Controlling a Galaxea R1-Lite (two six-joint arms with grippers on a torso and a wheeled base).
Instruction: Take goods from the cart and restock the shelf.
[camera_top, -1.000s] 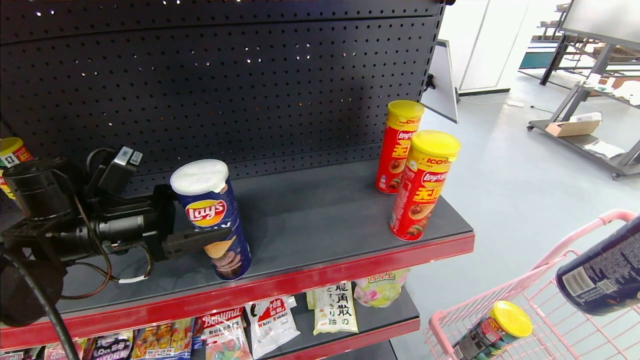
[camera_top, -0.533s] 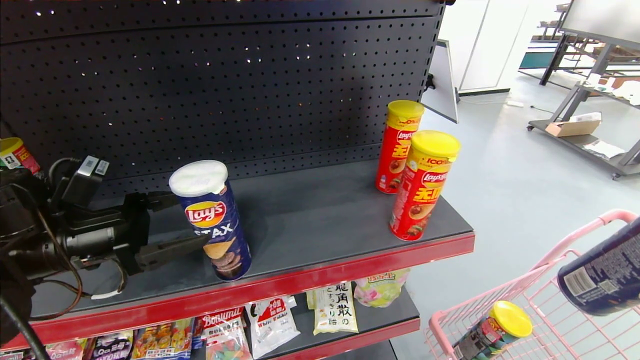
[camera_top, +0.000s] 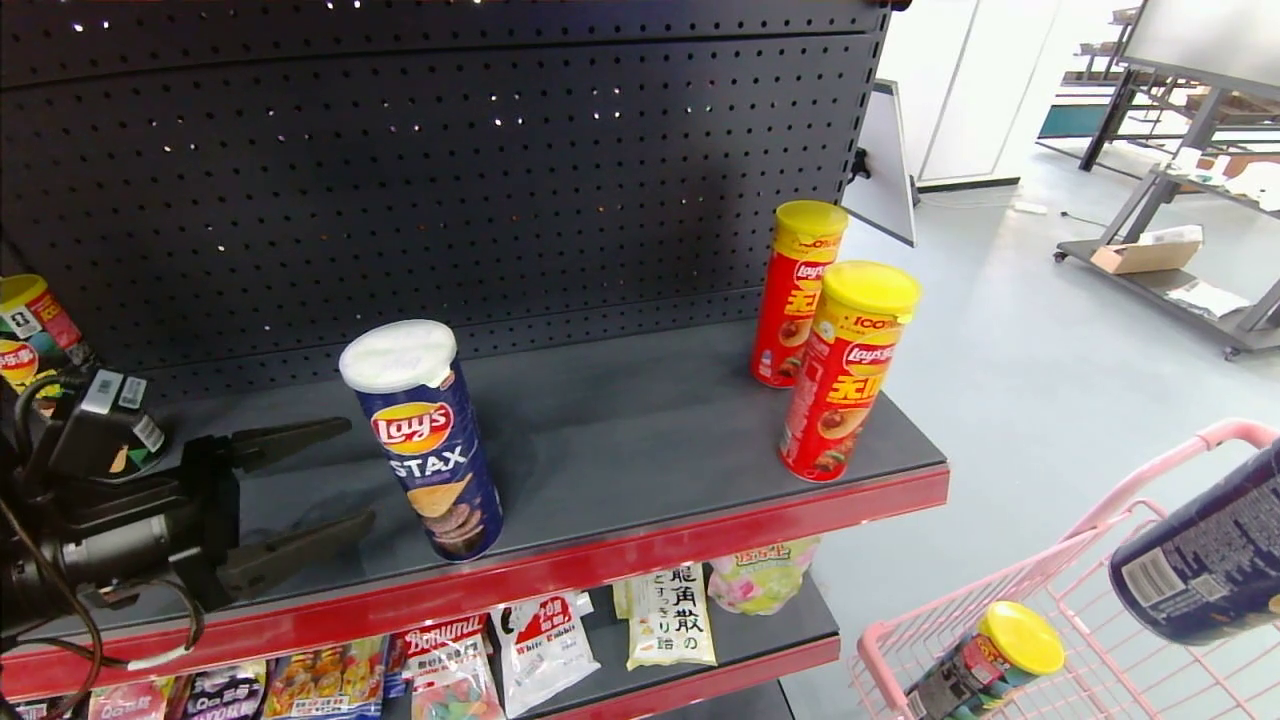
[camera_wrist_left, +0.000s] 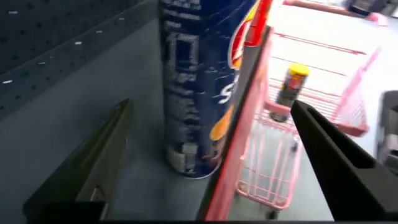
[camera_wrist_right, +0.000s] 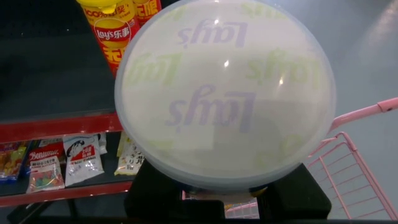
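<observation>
The left claw (camera_top: 360, 472) is hanging wide open and empty just beside the blue can (camera_top: 425, 440), which is standing upright near the front lip of the shelf (camera_top: 620, 440). I'd be pulling that claw straight back, clear of the can's side. The right claw (camera_wrist_right: 227, 202) is gripping a dark can (camera_top: 1195, 560) above the cart (camera_top: 1000, 578). The gap before the red cans (camera_top: 845, 370) looks right for it.
</observation>
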